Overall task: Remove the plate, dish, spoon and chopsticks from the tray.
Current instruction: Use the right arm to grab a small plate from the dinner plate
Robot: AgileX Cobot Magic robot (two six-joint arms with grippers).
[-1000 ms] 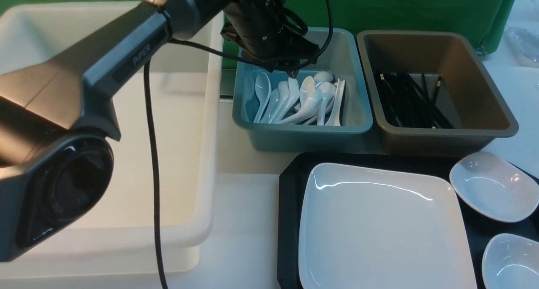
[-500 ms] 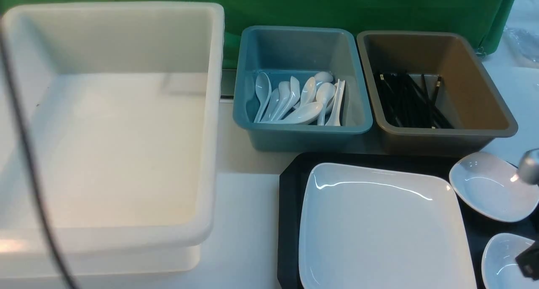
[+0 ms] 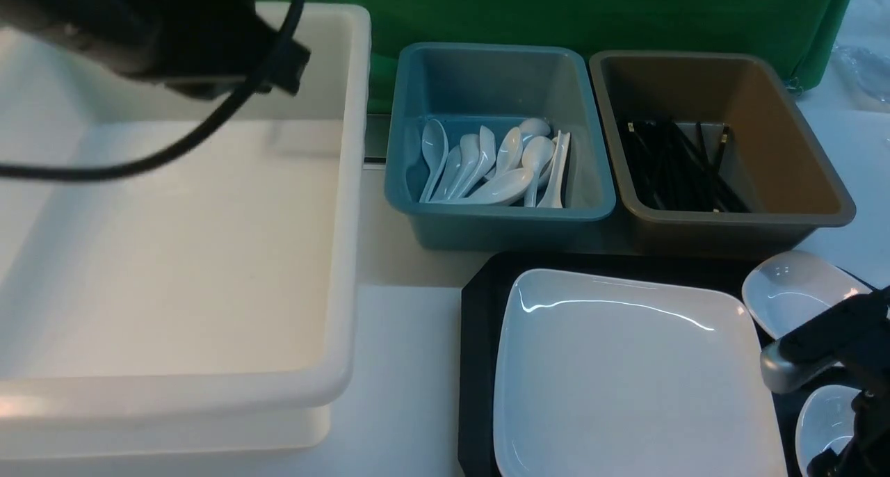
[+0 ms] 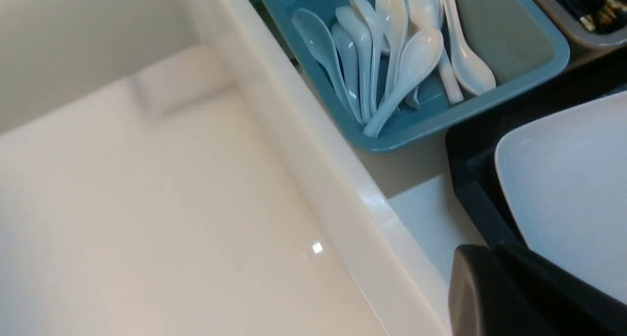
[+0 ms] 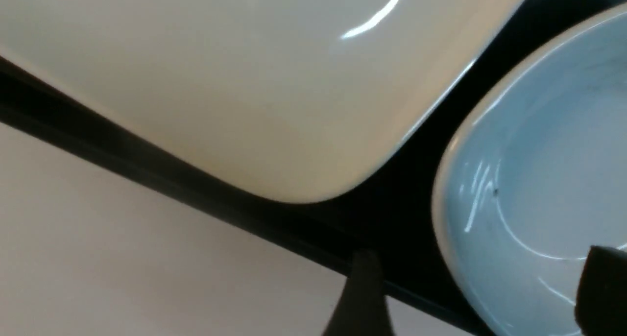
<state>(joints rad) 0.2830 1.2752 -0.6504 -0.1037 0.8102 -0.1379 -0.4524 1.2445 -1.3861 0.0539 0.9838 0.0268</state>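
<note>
plate (image 3: 626, 380) — glossy, glazed (streak highlights) | tray (image 3: 476, 338) — matt black plastic | tub (image 3: 351, 185): smooth white plastic

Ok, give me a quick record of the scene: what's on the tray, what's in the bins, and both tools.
tray: black, holds plate and two small dishes
plate: large, white, square, untouched
blue bin: white spoons
brown bin: black chopsticks
left tool: shut, up by the white tub
right tool: open, low over the near small dish
</note>
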